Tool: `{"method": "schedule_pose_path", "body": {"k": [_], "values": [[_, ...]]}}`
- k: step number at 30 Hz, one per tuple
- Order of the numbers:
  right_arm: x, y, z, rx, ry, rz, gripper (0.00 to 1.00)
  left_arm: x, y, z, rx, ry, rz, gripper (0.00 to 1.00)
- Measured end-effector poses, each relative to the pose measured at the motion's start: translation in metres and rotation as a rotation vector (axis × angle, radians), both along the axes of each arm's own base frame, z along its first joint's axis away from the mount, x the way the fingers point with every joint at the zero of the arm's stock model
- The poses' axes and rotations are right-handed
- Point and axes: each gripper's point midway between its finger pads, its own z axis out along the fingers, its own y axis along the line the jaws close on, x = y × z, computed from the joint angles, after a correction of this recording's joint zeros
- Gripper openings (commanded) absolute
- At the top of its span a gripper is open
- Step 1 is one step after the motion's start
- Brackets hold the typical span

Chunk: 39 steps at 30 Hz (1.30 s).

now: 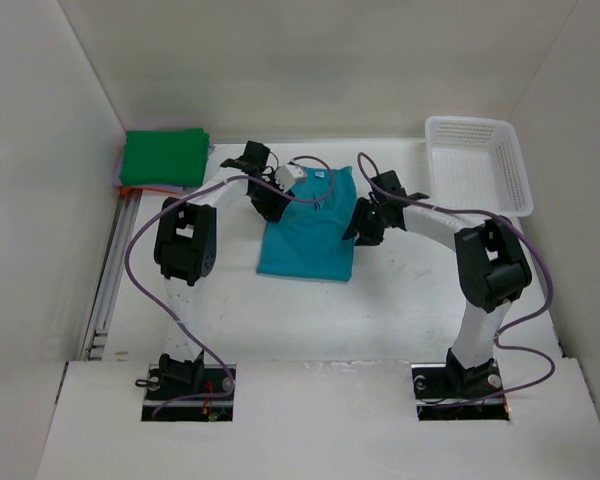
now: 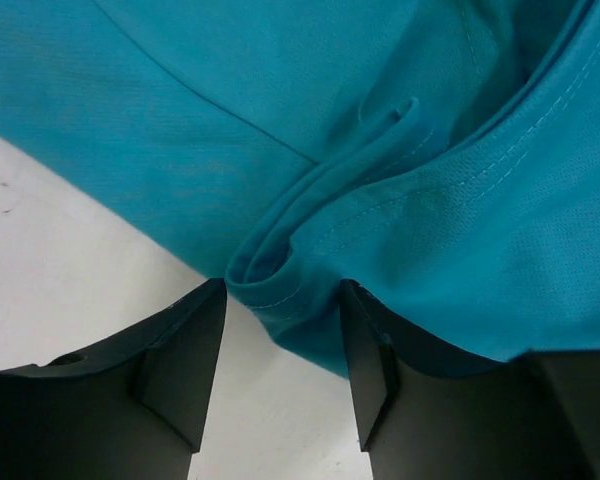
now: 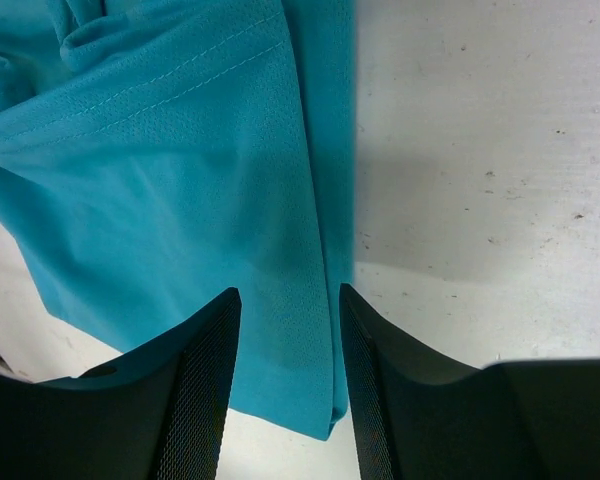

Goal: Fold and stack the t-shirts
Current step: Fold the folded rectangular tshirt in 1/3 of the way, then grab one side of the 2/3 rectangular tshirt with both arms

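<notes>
Out at mid-table, the teal t-shirt (image 1: pixel 306 245) lies partly folded, straight-edged at its near end and rumpled round the collar at the far end. The left gripper (image 2: pixel 282 290) is down at the shirt's far left edge. Its jaws stand parted, and a rolled fold of stitched hem sits right between the two fingers, plump and unflattened, so that hand reads as released rather than clamped. Over on the other side, the right gripper (image 3: pixel 290 290) straddles the shirt's right-hand border, jaws likewise apart, with the cloth lying flat on the table (image 1: pixel 410 300) under the gap and nothing pinched. Far left corner now: the green t-shirt (image 1: pixel 163 157) lies folded on top of a pile, with a sliver of the orange t-shirt (image 1: pixel 128 187) and a thin edge of the lavender t-shirt (image 1: pixel 116 168) peeping out beneath it. At the far right, well apart from the cloth, sits the white mesh basket (image 1: pixel 518 170).
</notes>
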Motion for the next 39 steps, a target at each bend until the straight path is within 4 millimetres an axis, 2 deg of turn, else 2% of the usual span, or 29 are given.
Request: {"method": "schedule_pose_path", "body": {"k": [4,6,7,9,10,12,17,19,21,25,30,32,35,37,39], "values": [[-0.001,0.002,-0.001,0.004,-0.001,-0.006,0.43,-0.004,-0.002,-0.005,-0.012,0.031,0.011,0.16],[-0.001,0.005,-0.002,0.008,-0.002,-0.006,0.33,-0.005,-0.003,-0.004,-0.023,0.038,0.020,0.11],[-0.001,0.005,-0.002,0.009,-0.002,-0.006,0.27,-0.004,-0.003,-0.004,-0.029,0.040,0.028,0.10],[-0.002,0.005,-0.003,0.010,0.001,-0.011,0.09,-0.002,-0.004,-0.003,-0.042,0.041,0.046,0.09],[-0.003,0.005,-0.005,0.011,0.004,-0.016,0.05,0.000,-0.003,-0.002,-0.049,0.039,0.057,0.08],[-0.006,0.004,-0.009,0.008,0.016,-0.026,0.01,0.004,-0.001,0.000,-0.063,0.031,0.079,0.08],[-0.016,-0.001,-0.021,-0.003,0.046,-0.040,0.00,0.006,0.006,0.005,-0.089,0.017,0.123,0.10],[-0.017,-0.001,-0.023,-0.002,0.049,-0.043,0.03,0.007,0.006,0.006,-0.099,0.012,0.133,0.14],[-0.017,-0.001,-0.024,0.000,0.051,-0.047,0.15,0.008,0.005,0.007,-0.104,0.009,0.141,0.22],[-0.014,0.000,-0.022,0.006,0.040,-0.047,0.32,0.012,0.004,0.009,-0.110,-0.008,0.148,0.51],[-0.011,-0.001,-0.011,0.010,0.001,-0.046,0.49,0.017,0.012,0.019,-0.091,-0.048,0.167,0.59],[-0.010,-0.002,0.004,0.017,-0.036,-0.047,0.53,0.017,0.018,0.033,-0.080,-0.089,0.173,0.61],[-0.012,-0.007,0.038,0.035,-0.122,-0.061,0.56,0.011,0.028,0.070,-0.068,-0.187,0.148,0.65],[-0.017,-0.010,0.060,0.055,-0.175,-0.077,0.57,-0.004,0.035,0.095,-0.051,-0.266,0.105,0.64],[-0.030,-0.010,0.071,0.076,-0.195,-0.088,0.57,-0.027,0.040,0.109,-0.018,-0.322,0.035,0.61]]}}
